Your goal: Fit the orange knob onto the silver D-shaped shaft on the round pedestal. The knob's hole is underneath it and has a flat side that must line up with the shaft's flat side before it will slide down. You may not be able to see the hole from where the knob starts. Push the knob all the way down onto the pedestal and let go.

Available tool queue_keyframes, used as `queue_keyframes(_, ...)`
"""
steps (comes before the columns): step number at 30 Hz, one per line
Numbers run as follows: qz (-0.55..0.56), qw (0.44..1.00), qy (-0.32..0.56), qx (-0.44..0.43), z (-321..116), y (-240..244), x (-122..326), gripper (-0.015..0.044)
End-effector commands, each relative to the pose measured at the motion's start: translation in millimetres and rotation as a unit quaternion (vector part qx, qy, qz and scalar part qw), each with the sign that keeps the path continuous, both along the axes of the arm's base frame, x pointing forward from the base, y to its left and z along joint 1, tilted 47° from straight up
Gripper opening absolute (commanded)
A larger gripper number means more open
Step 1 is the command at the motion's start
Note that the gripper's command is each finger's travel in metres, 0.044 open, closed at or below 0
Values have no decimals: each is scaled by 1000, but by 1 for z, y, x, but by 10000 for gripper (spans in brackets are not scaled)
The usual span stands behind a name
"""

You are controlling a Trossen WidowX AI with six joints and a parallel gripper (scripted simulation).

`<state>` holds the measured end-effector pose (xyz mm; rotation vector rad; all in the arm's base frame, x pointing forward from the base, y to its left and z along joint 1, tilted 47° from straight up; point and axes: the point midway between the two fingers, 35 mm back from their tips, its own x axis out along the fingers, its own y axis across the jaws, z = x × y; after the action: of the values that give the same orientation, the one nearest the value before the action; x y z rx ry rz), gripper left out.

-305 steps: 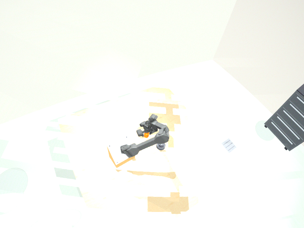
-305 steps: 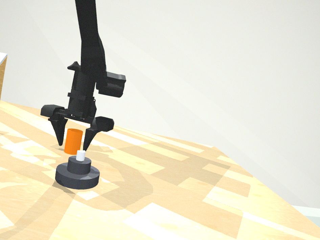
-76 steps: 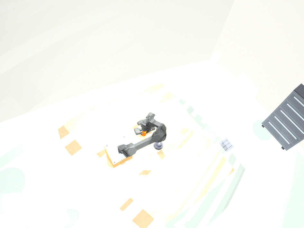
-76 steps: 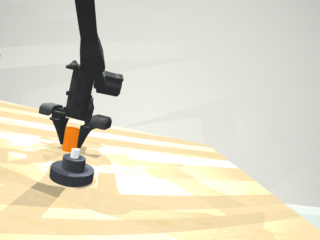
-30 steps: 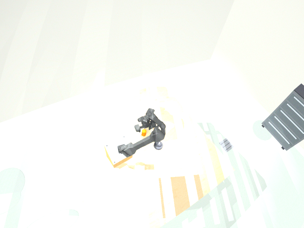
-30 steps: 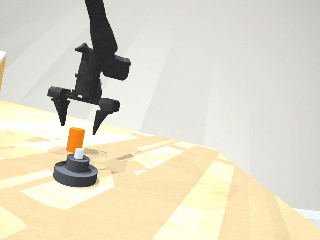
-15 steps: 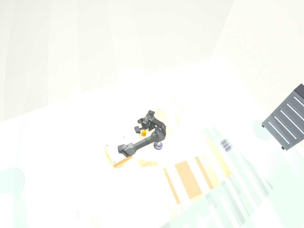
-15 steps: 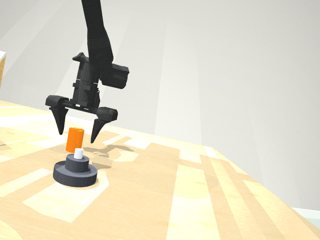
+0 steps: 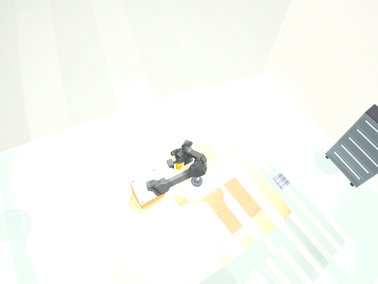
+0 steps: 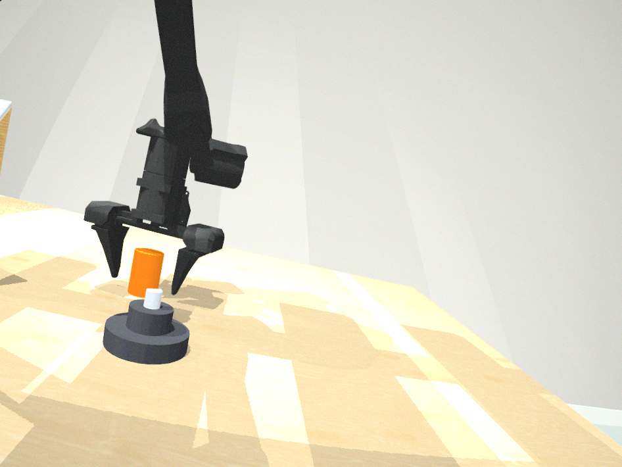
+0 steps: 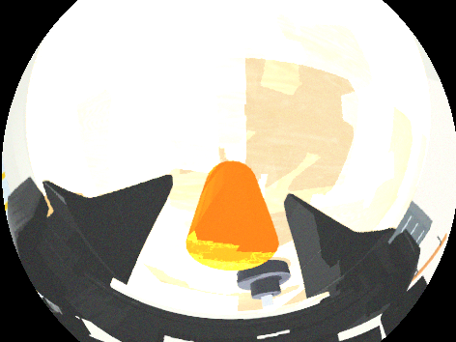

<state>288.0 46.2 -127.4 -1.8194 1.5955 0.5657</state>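
We see the orange knob [image 9: 178, 165] [image 10: 145, 272] [image 11: 233, 213], a plain cylinder, standing upright on the table near the round dark pedestal [image 9: 196, 181] [image 10: 146, 339] [image 11: 263, 276], apart from it. We see the pale shaft [image 9: 197, 178] [image 10: 152, 298] [image 11: 268, 300] rising bare from the pedestal's raised middle.
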Motion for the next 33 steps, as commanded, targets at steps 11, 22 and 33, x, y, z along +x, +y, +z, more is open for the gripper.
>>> queue_keyframes(11,4,1000,1,-3,-1,-2,0,164)
queue_keyframes(22,4,1000,1,-1,6,9,1,0)
queue_keyframes(33,5,1000,2,2,26,34,-1,0)
